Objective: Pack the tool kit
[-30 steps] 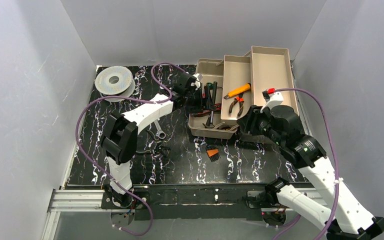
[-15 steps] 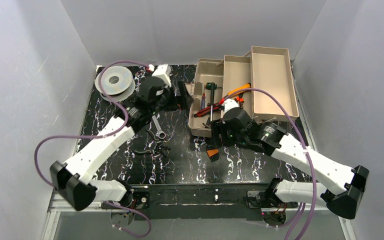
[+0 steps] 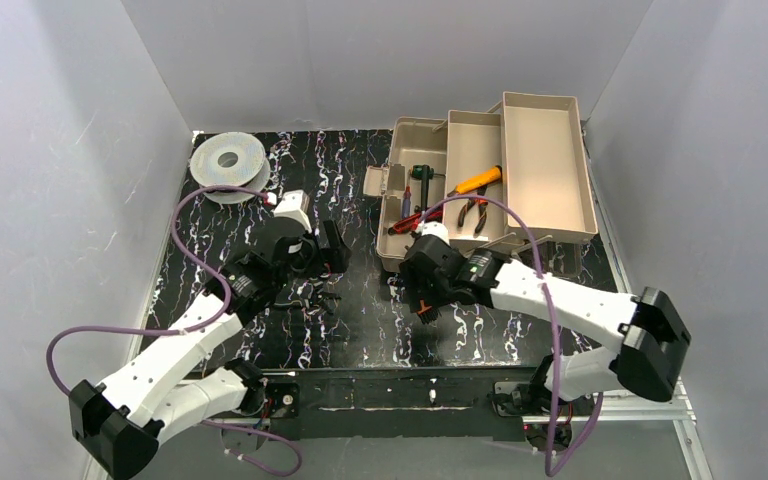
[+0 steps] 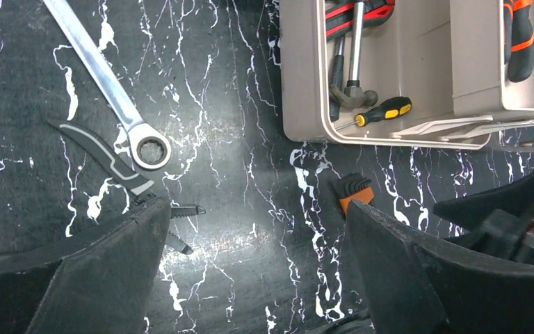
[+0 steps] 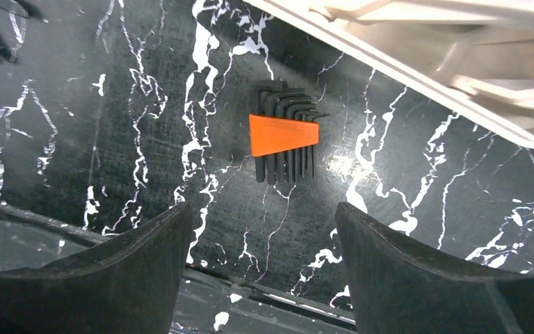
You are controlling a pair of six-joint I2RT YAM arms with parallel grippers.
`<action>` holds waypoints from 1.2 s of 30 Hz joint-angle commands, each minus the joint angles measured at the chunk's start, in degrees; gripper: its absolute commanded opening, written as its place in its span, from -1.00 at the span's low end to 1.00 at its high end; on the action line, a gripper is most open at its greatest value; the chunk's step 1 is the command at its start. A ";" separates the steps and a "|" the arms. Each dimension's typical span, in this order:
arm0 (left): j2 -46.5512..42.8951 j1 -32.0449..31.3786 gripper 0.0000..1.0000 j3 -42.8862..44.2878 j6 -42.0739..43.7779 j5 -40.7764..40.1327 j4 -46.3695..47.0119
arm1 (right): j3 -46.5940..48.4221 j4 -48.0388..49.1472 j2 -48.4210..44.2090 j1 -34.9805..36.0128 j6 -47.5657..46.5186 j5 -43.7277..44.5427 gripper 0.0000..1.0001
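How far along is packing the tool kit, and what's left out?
Partly done. The open tool kit already holds a hammer, a screwdriver and an orange-handled tool. Nothing is in hand: the right gripper hangs open over the hex key set, the left gripper open above the wrench and black pliers. Those three lie on the table, and the trays are not yet folded shut.

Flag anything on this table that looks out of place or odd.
Nothing looks spilled or broken, but three tools lie loose outside the open tool kit: a hex key set in an orange holder just in front of it, and a ratcheting wrench beside black-handled pliers further left. They look unpacked rather than misplaced.
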 commanded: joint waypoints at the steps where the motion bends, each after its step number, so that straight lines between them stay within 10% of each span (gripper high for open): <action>1: -4.00 -0.19 0.95 -2.94 -1.37 -2.13 0.67 | -1.87 5.93 2.29 0.98 1.79 1.38 0.66; 36: -5.26 -0.20 0.93 -7.56 -0.23 -2.62 4.06 | -7.59 19.59 14.23 -1.59 -3.53 0.00 0.69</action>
